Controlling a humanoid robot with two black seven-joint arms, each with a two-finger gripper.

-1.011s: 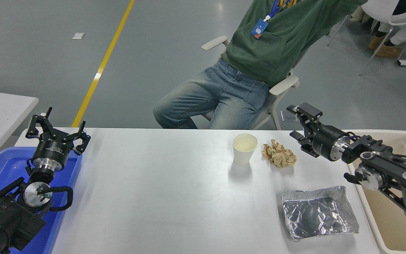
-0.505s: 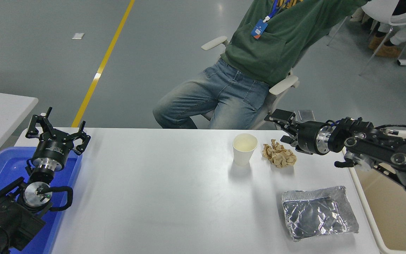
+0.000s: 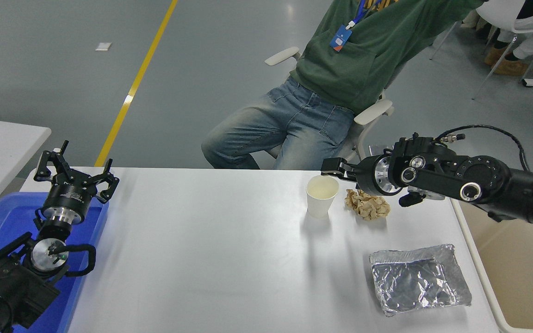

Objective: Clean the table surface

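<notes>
Since the earlier frame the right gripper (image 3: 336, 169) has swung left, over the crumpled brown paper (image 3: 367, 205) to the paper cup's (image 3: 322, 196) rim, its fingers' state I cannot tell, while the left gripper (image 3: 76, 169), fingers apart, stays parked at the white tabletop's (image 3: 211, 249) left edge.

The table surface (image 3: 211, 249) is a broad, matte white top with rounded corners, and three things lie directly on it, all toward its right side. A white paper cup (image 3: 322, 196) stands upright near the far edge, its mouth open to the camera. Just to the right of the cup lies a crumpled brown paper wad (image 3: 367, 206), and nearer the camera and further right than the cup sits a rumpled foil tray (image 3: 418, 279).
</notes>
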